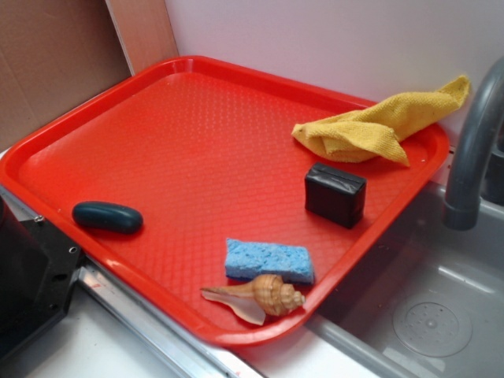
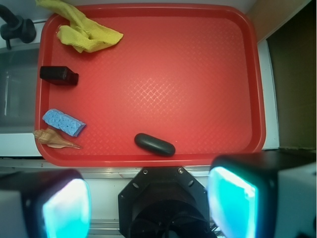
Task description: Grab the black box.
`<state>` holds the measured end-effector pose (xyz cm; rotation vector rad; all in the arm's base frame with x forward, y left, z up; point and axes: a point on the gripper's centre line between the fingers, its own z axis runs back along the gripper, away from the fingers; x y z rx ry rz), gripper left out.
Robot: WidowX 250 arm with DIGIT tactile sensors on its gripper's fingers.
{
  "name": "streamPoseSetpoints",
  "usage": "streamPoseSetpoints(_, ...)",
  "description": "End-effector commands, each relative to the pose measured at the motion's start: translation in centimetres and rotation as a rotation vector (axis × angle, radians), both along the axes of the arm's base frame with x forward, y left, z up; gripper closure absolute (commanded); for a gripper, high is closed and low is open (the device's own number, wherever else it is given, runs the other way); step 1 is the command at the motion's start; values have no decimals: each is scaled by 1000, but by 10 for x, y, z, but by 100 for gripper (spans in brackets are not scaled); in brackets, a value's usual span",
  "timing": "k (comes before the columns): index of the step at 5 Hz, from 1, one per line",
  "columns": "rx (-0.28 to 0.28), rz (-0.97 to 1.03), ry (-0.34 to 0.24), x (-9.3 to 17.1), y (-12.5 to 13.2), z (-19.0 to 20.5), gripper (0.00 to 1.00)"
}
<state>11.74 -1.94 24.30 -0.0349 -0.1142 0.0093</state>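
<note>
Approaching has not yet begun: the pincer (image 2: 148,206) hangs with jaws spread wide and empty above the near rim of the red tray (image 2: 148,161), well apart from the black box (image 2: 59,75), which lies near the tray's sink-side edge between yellow cloth (image 2: 84,32) and blue sponge (image 2: 63,122). Next, travel across and descent over the box seem needed. Fingertips are blurred and cut off by the frame.

A red tray (image 1: 157,118) holds the black box (image 1: 335,194) below a yellow cloth (image 1: 378,126), a blue sponge (image 1: 269,261) touching a shell (image 1: 260,298), and a teal lump (image 1: 107,216); no claw is in view to place them by.
</note>
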Motion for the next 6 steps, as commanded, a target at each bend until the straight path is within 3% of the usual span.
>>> streamPoseSetpoints(1, 0, 0, 0, 0, 0, 0, 0)
streamPoseSetpoints(2, 0, -250, -58, 50, -35, -39, 0)
streamPoseSetpoints(3, 63, -501, -84, 91, -60, -64, 0)
streamPoseSetpoints(4, 40, -746, -210, 95, -77, -90, 0)
streamPoseSetpoints(5, -2, -995, -192, 93, -87, -95, 0)
streamPoseSetpoints(6, -2, -995, -192, 93, -87, -95, 0)
